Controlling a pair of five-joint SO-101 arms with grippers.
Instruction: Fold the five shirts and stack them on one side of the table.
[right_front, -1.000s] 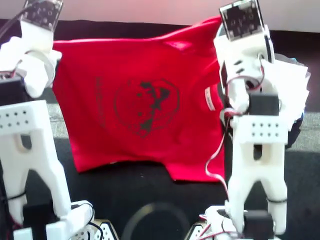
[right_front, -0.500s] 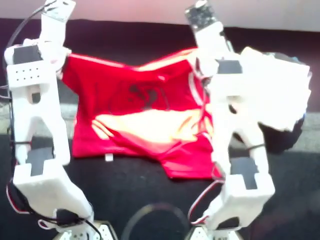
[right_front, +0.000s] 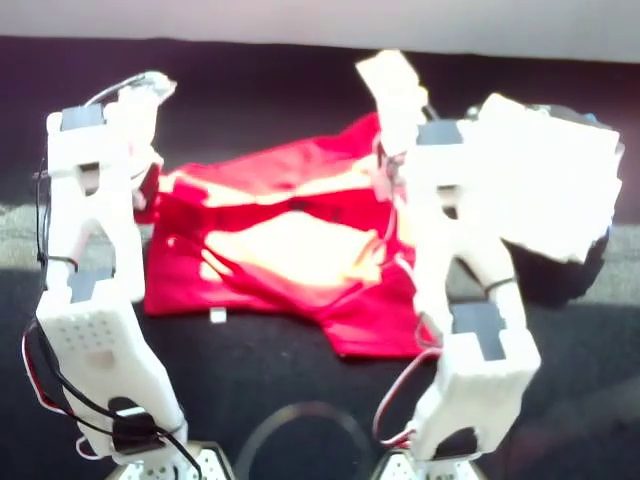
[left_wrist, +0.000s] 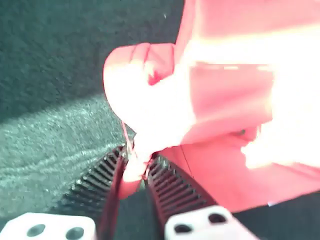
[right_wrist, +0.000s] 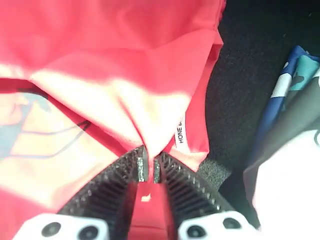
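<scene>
Tabletop (right_front: 262, 372) dark, pale wall (right_front: 300, 16) behind, left hand (left_wrist: 135, 171) and right hand (right_wrist: 148, 168) pinching red shirt (right_front: 372, 326)

I see the table (right_front: 250, 380) under a dark cloth — a paler grey band (right_front: 15, 235) crosses it at mid-depth. Behind the far edge runs a pale wall (right_front: 300, 18). At the near edge, 1 thin ring (right_front: 300, 405) lies on the cloth.

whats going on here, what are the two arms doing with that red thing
Two robot arms are working on a red shirt spread on the dark table. The left gripper is shut on a pinch of fabric at one side edge, and the right gripper is shut on fabric beside the label. The shirt lies rumpled and partly doubled over. A pile of other clothes sits beyond the right arm.
</scene>
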